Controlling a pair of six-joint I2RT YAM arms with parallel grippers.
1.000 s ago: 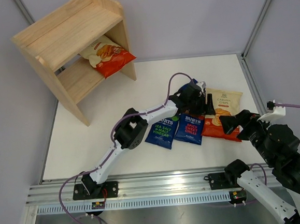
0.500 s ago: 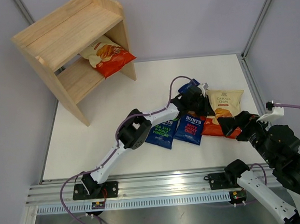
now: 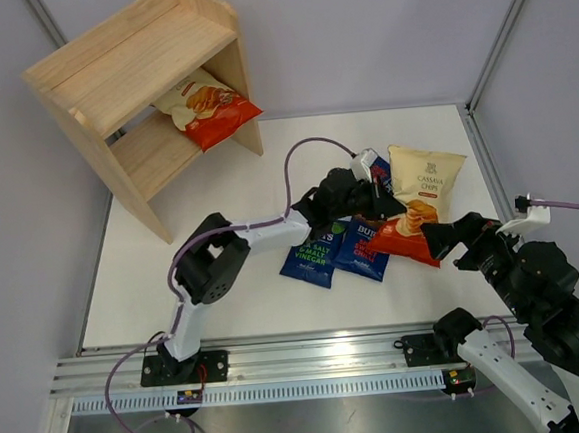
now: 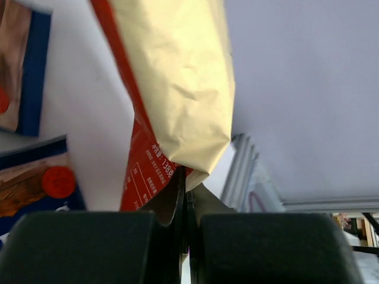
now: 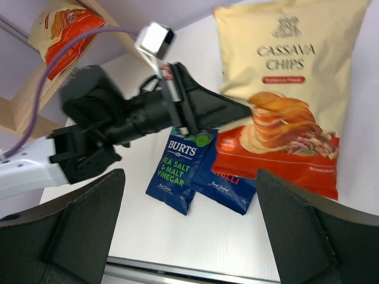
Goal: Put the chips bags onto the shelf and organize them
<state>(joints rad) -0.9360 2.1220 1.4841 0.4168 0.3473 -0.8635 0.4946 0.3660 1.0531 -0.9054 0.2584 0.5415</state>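
Note:
My left gripper (image 3: 385, 201) is shut on the left edge of a cream-and-red Cassava Chips bag (image 3: 423, 198) and holds it tilted up off the table; the wrist view shows the bag's seam (image 4: 177, 89) pinched between the jaws (image 4: 188, 190). Two dark blue Burts bags lie flat below it: sea salt and vinegar (image 3: 311, 257) and sweet chilli (image 3: 363, 253). A third blue bag (image 3: 380, 174) peeks out behind the left wrist. Another Cassava Chips bag (image 3: 211, 107) lies on the lower tier of the wooden shelf (image 3: 128, 79). My right gripper (image 3: 460, 235) hangs open just right of the held bag.
The shelf stands at the table's far left corner, angled. A purple cable (image 3: 309, 150) loops over the left arm. Metal frame posts (image 3: 501, 34) and grey walls bound the white table (image 3: 212, 253); an aluminium rail (image 3: 281, 363) runs along its near edge.
My left gripper has shut on the Cassava Chips bag's edge and raised it off the table. The left arm's elbow swung left. The right gripper stayed open and nearly still.

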